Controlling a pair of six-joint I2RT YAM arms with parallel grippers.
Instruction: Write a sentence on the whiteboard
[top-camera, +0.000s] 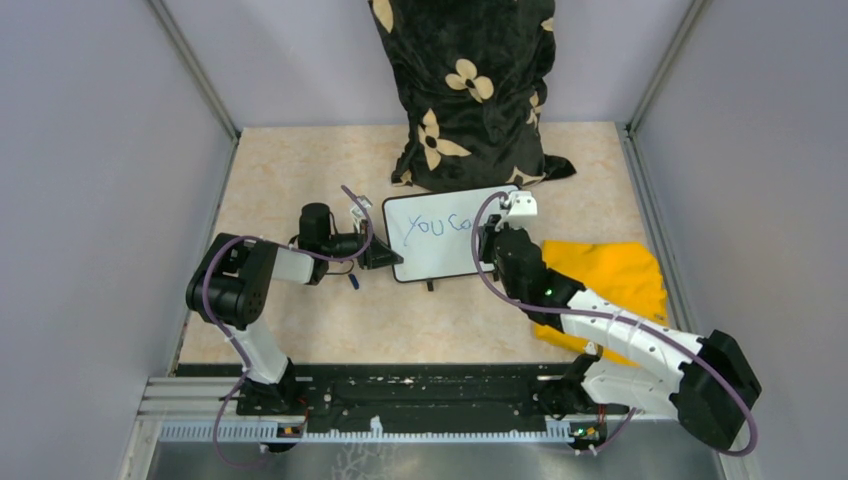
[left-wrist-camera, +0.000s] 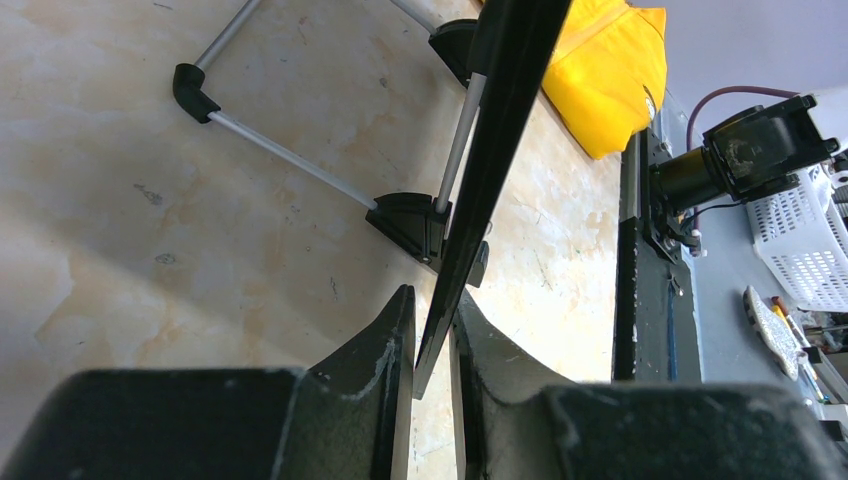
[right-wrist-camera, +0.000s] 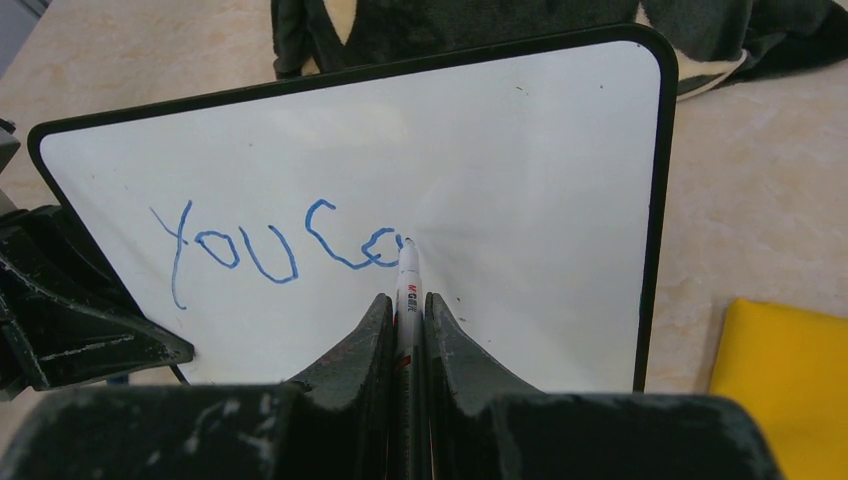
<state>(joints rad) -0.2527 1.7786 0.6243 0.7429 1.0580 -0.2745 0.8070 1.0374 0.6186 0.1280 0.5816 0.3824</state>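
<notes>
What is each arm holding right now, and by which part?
The left tool clamps the whiteboard by its side edge; the right tool pinches a marker by the barrel, tip on the board.

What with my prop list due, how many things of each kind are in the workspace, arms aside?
Whiteboard: 1
Marker: 1
Yellow cloth: 1
Flowered cushion: 1
Small blue thing, too small to identify: 1
Total: 5
</notes>
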